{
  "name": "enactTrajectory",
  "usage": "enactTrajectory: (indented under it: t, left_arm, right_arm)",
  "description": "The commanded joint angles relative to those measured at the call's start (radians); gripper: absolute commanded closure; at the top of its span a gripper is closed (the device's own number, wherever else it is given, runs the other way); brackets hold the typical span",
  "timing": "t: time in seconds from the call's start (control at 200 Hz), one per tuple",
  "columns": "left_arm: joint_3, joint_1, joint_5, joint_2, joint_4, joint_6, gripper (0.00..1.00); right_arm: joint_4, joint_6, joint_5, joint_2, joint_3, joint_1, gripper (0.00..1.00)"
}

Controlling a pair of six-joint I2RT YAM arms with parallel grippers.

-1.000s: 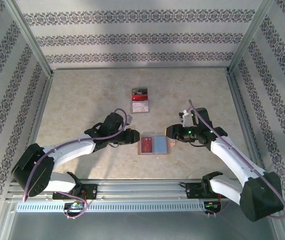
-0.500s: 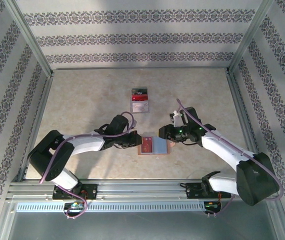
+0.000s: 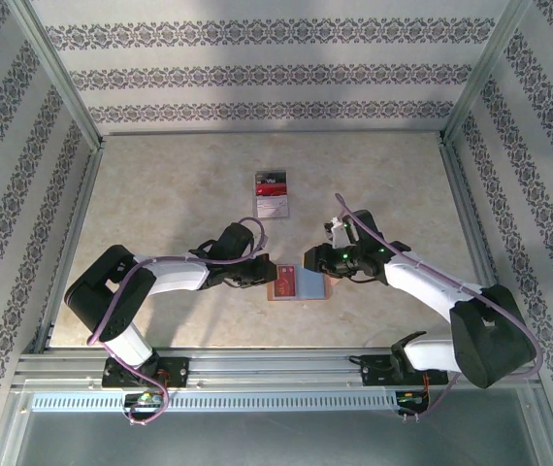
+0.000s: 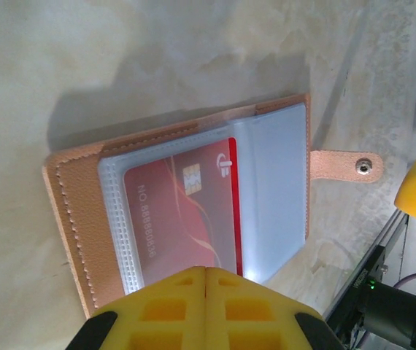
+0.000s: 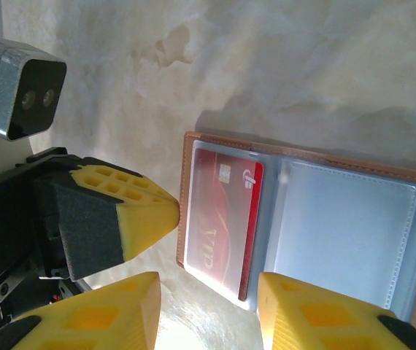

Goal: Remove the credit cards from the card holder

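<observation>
Holder [image 3: 299, 282] lies open on the bench [image 3: 160, 194], right between both pincers. Left pincer [image 4: 206, 273] is clenched, pads pressed together, nothing seen between them, tip at the holder's edge. Right pincer [image 5: 208, 284] is released, fingers apart at the opposite side, with the end of the red card [image 5: 225, 219] showing in the gap. Red card sits in the clear pocket on the left pincer's side; the pocket nearer the right pincer is plain grey-blue. Snap tab [image 4: 343, 166] sticks out toward the right pincer. Card reads "VIP", also "NO" plus a digit row, mostly 8s; gold chip. Stack [image 3: 273, 195] lies well beyond both pincers, print unreadable. Bare bench surrounds the holder; walls [image 3: 24, 194] stand well away.
</observation>
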State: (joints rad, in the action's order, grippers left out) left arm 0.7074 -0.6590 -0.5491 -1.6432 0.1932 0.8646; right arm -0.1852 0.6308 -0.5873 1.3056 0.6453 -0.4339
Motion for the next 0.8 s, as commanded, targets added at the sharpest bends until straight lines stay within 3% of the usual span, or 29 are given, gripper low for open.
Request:
enactTrajectory:
  t: [0.0,0.794]
  left_arm:
    - [0.019,0.012,0.021,-0.013,-0.02,-0.028,0.96]
    - [0.014,0.013,0.03,-0.073,-0.02,-0.042,0.99]
  right_arm:
    - [0.013,0.009,0.018,0.026,-0.004,-0.017,0.61]
    - [0.068,0.046,0.03,0.154,0.014,-0.087,0.72]
